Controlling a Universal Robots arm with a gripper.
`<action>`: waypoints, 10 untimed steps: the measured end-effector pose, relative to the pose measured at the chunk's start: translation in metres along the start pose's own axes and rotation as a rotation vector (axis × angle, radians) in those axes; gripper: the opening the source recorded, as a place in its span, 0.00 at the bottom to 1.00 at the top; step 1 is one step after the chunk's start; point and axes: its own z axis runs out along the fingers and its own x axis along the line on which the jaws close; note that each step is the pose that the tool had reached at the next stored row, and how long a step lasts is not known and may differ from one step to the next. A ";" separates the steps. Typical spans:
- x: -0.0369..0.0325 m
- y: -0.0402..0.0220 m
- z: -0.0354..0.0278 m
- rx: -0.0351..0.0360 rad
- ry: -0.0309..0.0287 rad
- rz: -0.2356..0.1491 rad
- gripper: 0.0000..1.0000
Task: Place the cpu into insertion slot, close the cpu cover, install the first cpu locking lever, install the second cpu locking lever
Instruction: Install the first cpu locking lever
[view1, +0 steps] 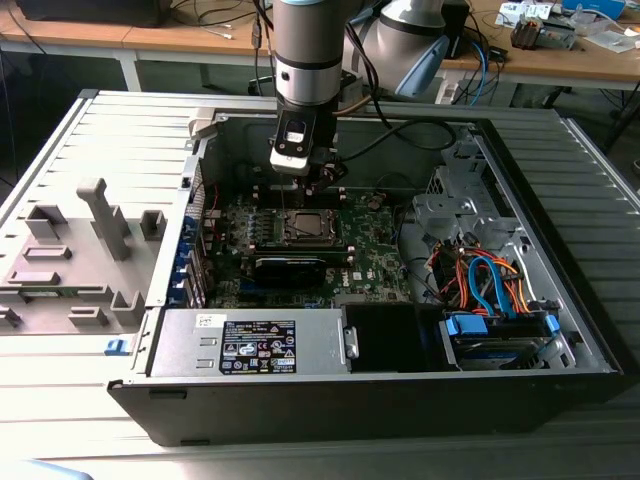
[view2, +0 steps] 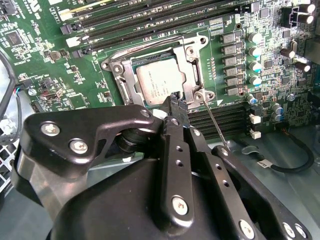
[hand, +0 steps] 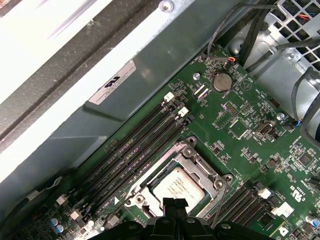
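The cpu (view2: 159, 82) lies flat in the motherboard's socket, its silver-grey top showing through the cut-out of the cpu cover (view2: 193, 59), which is down over it. The insertion slot's contact field is hidden under the chip. One thin locking lever (view2: 216, 124) sticks up from the socket's corner, while another lever (view2: 150, 43) lies along the far side of the frame. My gripper (view2: 175, 98) hangs just above the edge of the cpu (hand: 177, 187), shut, with nothing between its fingers. In the exterior view my gripper (view1: 320, 182) is over the socket (view1: 303, 226) inside the open case.
Long black memory slots (hand: 135, 150) run beside the socket, close to the case wall (hand: 125, 65). A black graphics card (view1: 290, 268) sits nearer the power supply (view1: 250, 345). Coloured cables (view1: 490, 280) fill the exterior view's right. A grey fixture (view1: 90, 240) stands outside, on the left.
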 end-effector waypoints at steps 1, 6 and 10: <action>0.0000 0.0000 0.0000 0.0000 0.0000 -0.001 0.11; 0.0000 0.0000 0.0000 0.0000 0.0001 -0.002 0.11; 0.0000 0.0000 0.0000 -0.0002 0.0002 -0.007 0.11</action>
